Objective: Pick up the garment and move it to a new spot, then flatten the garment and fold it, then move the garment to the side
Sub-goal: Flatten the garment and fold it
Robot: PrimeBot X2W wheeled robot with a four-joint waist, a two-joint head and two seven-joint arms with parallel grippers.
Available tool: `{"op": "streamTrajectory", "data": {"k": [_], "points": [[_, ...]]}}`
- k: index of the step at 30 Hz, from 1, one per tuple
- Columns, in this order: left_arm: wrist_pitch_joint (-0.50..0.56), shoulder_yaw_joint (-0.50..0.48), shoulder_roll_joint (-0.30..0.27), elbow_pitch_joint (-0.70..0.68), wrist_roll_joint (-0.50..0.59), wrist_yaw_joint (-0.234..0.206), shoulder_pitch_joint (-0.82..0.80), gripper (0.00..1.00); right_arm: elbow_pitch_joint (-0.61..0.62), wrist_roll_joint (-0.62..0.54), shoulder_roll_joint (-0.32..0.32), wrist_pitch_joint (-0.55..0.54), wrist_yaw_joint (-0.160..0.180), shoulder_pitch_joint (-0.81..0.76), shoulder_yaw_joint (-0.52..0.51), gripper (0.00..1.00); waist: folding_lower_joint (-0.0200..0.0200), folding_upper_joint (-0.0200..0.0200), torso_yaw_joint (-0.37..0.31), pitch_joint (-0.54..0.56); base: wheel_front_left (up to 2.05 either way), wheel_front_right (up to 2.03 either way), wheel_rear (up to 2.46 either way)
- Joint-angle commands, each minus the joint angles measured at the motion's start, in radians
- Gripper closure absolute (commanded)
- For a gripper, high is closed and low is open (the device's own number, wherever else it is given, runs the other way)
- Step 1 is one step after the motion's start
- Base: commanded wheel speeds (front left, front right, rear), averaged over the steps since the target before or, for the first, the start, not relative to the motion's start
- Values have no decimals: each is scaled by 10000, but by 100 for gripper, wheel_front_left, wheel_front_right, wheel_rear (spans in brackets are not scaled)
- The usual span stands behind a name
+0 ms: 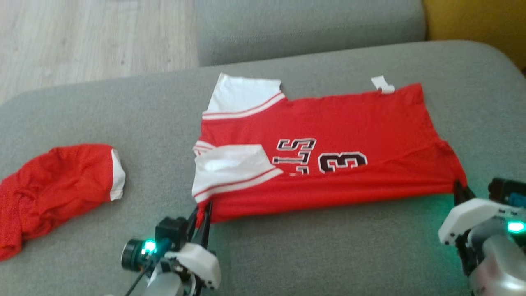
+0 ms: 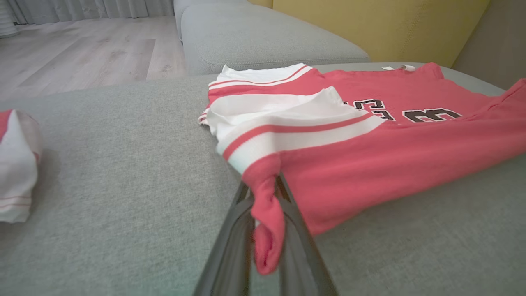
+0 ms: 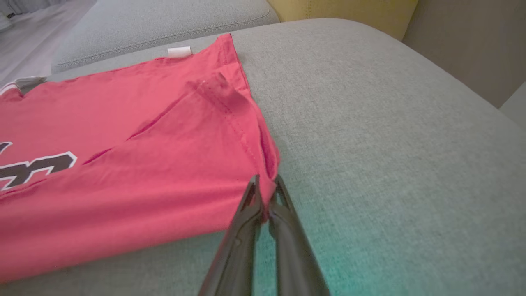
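Note:
The garment (image 1: 328, 164) is a red jersey with white sleeves and dark lettering, lying partly folded across the grey sofa cushion (image 1: 287, 255). My left gripper (image 1: 204, 211) is shut on its near-left corner by the white sleeve; in the left wrist view a bunch of red cloth (image 2: 267, 213) hangs pinched in the left gripper (image 2: 263, 185). My right gripper (image 1: 461, 187) is shut on the jersey's near-right corner, and the right wrist view has the hem (image 3: 267, 181) nipped where the right gripper (image 3: 266, 183) closes.
A second red and white garment (image 1: 53, 189) lies crumpled at the cushion's left end. Behind the cushion stand another grey cushion (image 1: 308, 24) and a yellow one (image 1: 476, 20). Wooden floor (image 1: 82, 37) lies at the far left.

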State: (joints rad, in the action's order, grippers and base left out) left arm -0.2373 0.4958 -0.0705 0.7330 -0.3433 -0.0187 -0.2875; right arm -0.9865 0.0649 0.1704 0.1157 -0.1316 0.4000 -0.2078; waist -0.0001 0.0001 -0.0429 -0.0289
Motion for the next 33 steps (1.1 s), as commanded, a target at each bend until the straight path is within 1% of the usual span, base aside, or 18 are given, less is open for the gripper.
{"op": "streamTrajectory", "data": {"k": [1, 6, 10, 11, 12, 13, 14, 16, 19, 20, 21, 23, 26, 27, 30, 33], "points": [[8, -275, -308, -308, -61, -20, -79, 100, 427, 104, 106, 115, 9, 16, 74, 100, 1, -1, -91, 185, 0, 0, 0], [156, -164, -438, -686, -141, -68, 591, 100, 1236, 211, -65, -50, 9, -772, -443, 100, 1, -1, -230, 388, 0, 0, 0], [308, -106, -485, -983, -213, -145, 950, 100, 2062, 188, -308, -416, 9, -1380, -691, 100, 1, -1, -300, 415, 0, 0, 0], [349, -91, -495, -1045, -223, -161, 994, 100, 2296, 173, -355, -512, 9, -1500, -750, 51, 1, -1, -311, 410, 0, 0, 0], [372, -80, -508, -1109, -219, -195, 1018, 55, 2546, 161, -403, -581, 9, -1606, -819, 0, 1, -1, -321, 403, 0, 0, 0], [373, -71, -522, -1174, -196, -251, 1021, 9, 2794, 159, -451, -670, 9, -1695, -895, 0, 1, -1, -330, 397, 0, 0, 0], [378, -73, -532, -1236, -185, -304, 1009, 0, 3067, 139, -489, -739, 9, -1759, -952, 0, 1, -1, -343, 383, 0, 0, 0], [316, -100, -538, -1428, -197, -343, 956, 0, 3661, 129, -587, -846, 9, -1835, -1082, 0, 1, -1, -353, 348, 0, 0, 0], [4, -74, -627, -2006, -47, -237, 801, 0, 4592, 101, -723, -929, 9, -1850, -1340, 0, 1, -1, -367, 265, 0, 0, 0], [-113, -224, -677, -2438, -24, -310, 727, 0, 5178, 14, -789, -929, 9, -1786, -1504, 0, 1, -1, -382, 156, 0, 0, 0], [-151, -305, -712, -2667, -5, -338, 676, 0, 5437, -67, -803, -931, 9, -1749, -1518, 0, 1, -1, -385, 88, 0, 0, 0], [-193, -425, -816, -3085, 76, -372, 521, 0, 5867, -206, -816, -928, 9, -1641, -1562, 0, 1, -1, -377, -71, 0, 0, 0], [-219, -572, -956, -3693, 126, -236, 104, 0, 6359, -248, -841, -940, 9, -1376, -1503, 0, 1, -1, -381, -360, 0, 0, 0], [-219, -572, -956, -3693, 126, -236, 104, 0, 6359, -248, -841, -940, 9, -1376, -1503, 0, 1, -1, -381, -360, 0, 0, 0], [-152, -633, -1156, -4117, 158, 20, -588, 0, 6720, -240, -790, -950, 9, -1019, -1328, 0, 1, -1, -423, -748, 0, 0, 0], [354, -688, -1387, -4301, 96, 404, -1634, 0, 6904, -179, -639, -1005, 9, -575, -1002, 0, 1, -1, -534, -1239, 0, 0, 0]]}}
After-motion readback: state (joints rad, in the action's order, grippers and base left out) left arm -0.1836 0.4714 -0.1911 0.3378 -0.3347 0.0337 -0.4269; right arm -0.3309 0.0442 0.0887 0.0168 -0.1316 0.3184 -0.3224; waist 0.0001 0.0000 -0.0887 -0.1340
